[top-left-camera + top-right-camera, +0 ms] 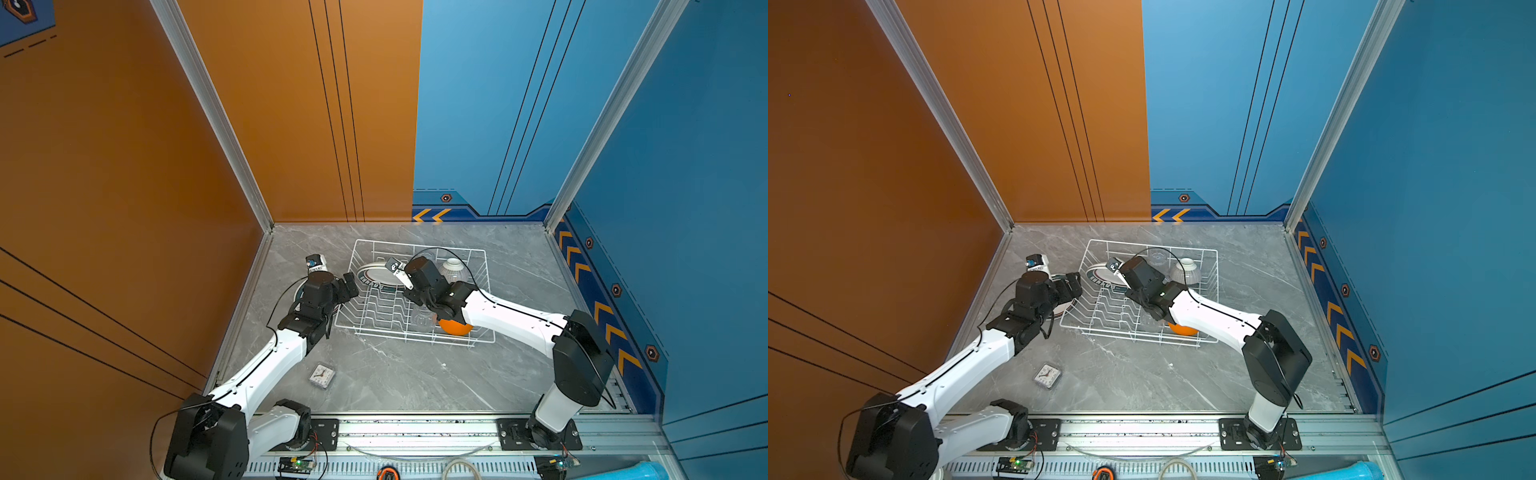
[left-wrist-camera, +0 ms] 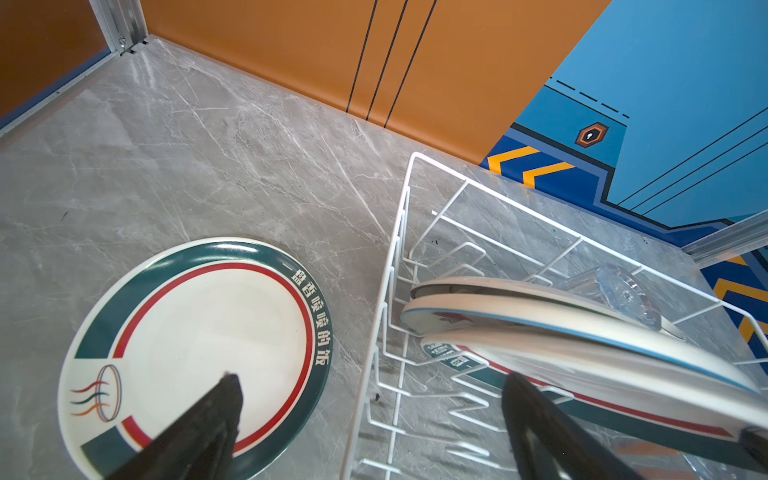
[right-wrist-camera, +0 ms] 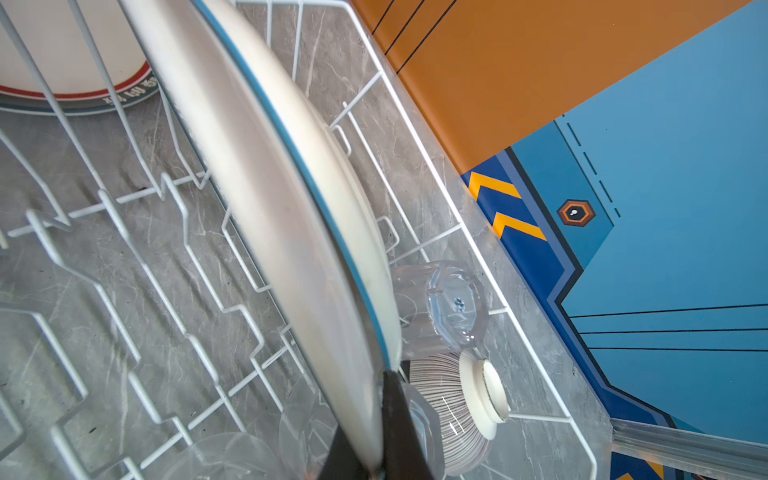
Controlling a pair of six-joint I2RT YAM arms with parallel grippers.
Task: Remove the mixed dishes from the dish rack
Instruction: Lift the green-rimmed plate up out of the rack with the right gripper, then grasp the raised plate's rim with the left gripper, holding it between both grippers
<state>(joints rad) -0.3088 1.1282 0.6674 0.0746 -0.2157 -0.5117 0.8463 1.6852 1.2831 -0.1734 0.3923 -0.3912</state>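
The white wire dish rack point(image 1: 382, 331) point(image 1: 1113, 332) stands mid-table. My right gripper point(image 1: 406, 286) point(image 1: 1127, 286) point(image 3: 374, 386) is shut on the rim of a tilted white plate point(image 1: 376, 276) point(image 1: 1100, 276) point(image 2: 582, 332) point(image 3: 257, 187) among the rack's dividers. My left gripper point(image 1: 351, 286) point(image 1: 1073, 286) point(image 2: 372, 376) hangs open over the rack's left wall, holding nothing. A second plate point(image 2: 199, 332) lies flat on the table beside it. In the rack are a white ribbed bowl point(image 1: 453, 268) point(image 3: 449, 395), an orange bowl point(image 1: 455, 327) point(image 1: 1181, 329) and clear tumblers point(image 3: 440, 307) point(image 1: 422, 320).
A small square clock point(image 1: 322, 375) point(image 1: 1047, 376) lies on the grey marble table in front of the left arm. Orange and blue walls close in the table at the back and both sides.
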